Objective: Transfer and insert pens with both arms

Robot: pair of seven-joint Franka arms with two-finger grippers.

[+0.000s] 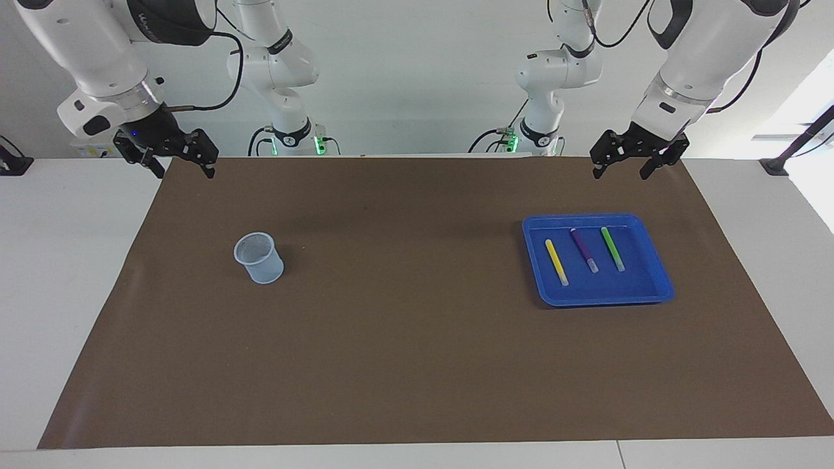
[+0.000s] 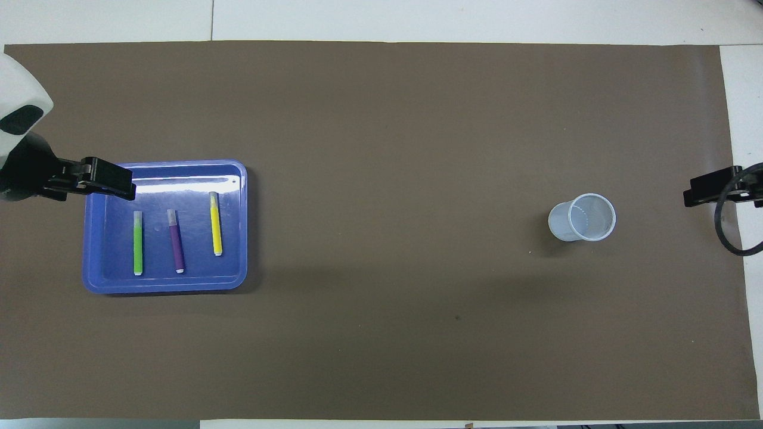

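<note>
Three pens lie in one blue tray (image 1: 596,296): one yellow pen (image 1: 556,262), one purple pen (image 1: 584,249), one green pen (image 1: 612,249); one pale mesh cup (image 1: 259,258) stands on one brown mat (image 1: 404,365); two large white arms carry two black grippers, the left gripper (image 1: 637,164) and the right gripper (image 1: 174,158); two slimmer white arms with green lights stand between them.

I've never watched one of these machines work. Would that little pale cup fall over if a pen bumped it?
Quite possibly. The cup looks thin-walled and empty, so it is probably light and may slide or tip under a sideways nudge. It stands free on the brown mat, with nothing bracing it. Its base looks narrower than its rim, which would not help.
</note>
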